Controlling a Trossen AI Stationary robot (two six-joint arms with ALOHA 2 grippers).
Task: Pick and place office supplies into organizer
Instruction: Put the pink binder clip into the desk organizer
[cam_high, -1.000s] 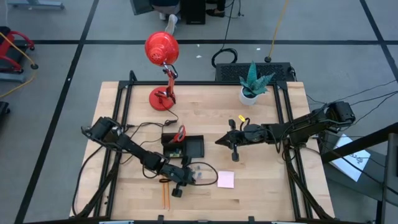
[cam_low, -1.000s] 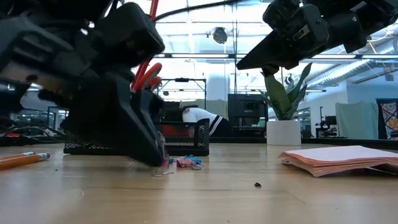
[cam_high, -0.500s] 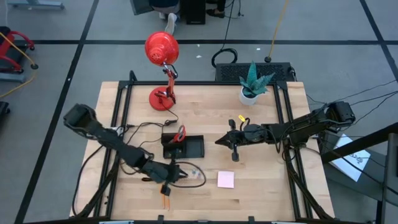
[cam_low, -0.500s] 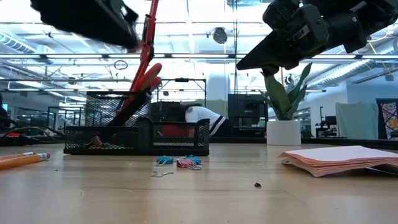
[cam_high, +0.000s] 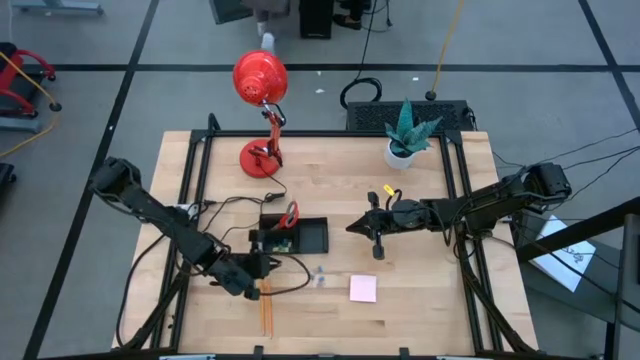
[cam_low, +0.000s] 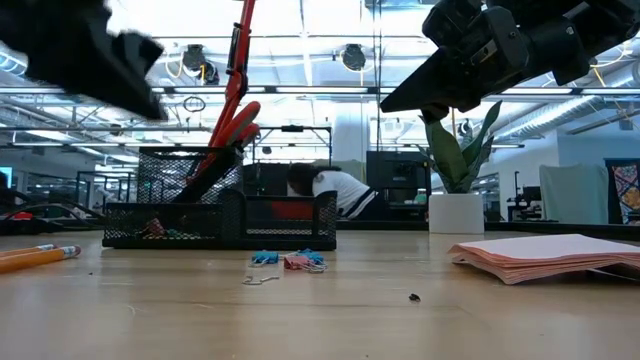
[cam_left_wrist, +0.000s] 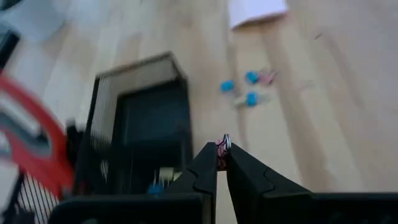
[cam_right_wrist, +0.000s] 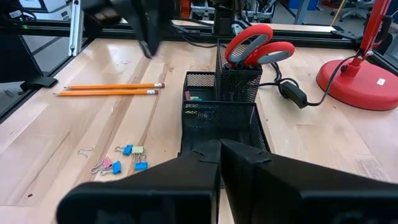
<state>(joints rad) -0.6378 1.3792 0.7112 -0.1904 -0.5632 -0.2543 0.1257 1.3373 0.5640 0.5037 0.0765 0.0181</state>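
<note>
two orange pencils (cam_right_wrist: 109, 89) on table, three blue clips (cam_right_wrist: 132, 157) — left end effector (cam_left_wrist: 222, 149) pinching one small clip, right end effector (cam_right_wrist: 219, 163) closed, empty

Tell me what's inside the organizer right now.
Red-handled scissors stand in the organizer's tall cup; a few small bits lie in one low compartment. Mesh walls hide the rest.

small clips on tabletop (cam_high: 420, 290) beside organizer (cam_high: 296, 236); scissors (cam_high: 288, 217) upright inside

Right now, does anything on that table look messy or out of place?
A few small clips lie scattered loose on the wood beside the black mesh organizer, and two orange pencils lie outside it. The red-handled scissors already stand in its cup.
</note>
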